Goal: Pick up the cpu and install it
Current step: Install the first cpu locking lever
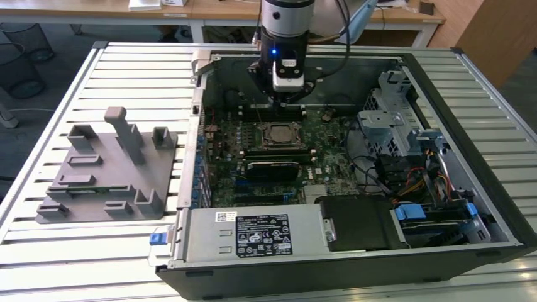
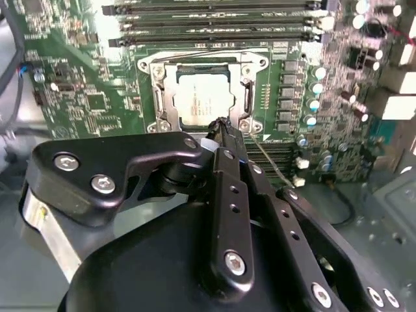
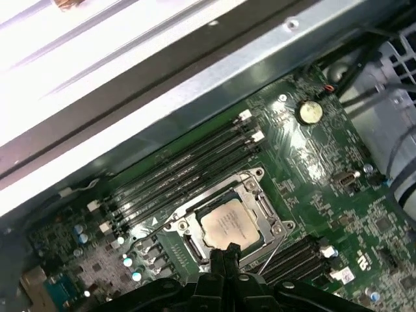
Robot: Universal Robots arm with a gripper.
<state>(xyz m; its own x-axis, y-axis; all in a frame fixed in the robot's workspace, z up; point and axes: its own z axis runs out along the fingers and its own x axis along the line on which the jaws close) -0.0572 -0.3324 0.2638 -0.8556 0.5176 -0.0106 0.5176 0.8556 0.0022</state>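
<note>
The cpu [image 1: 277, 134] lies flat in the motherboard socket inside the open computer case, silvery top up, with the socket's metal frame around it. Both wrist views show the cpu [image 2: 201, 101] [image 3: 227, 224] seated in the socket. My gripper [image 1: 275, 106] hangs above the board, just behind the socket in the exterior view. Its black fingers meet at a point [image 2: 221, 123] [image 3: 224, 252] near the socket's edge, shut with nothing between them. The gripper is apart from the cpu.
Black memory slots [image 2: 208, 26] run on both sides of the socket. The case walls [image 1: 195, 126] enclose the board, with a drive cage and cables [image 1: 403, 145] at the exterior view's right. A grey parts fixture [image 1: 109, 170] stands on the slatted table at the exterior view's left.
</note>
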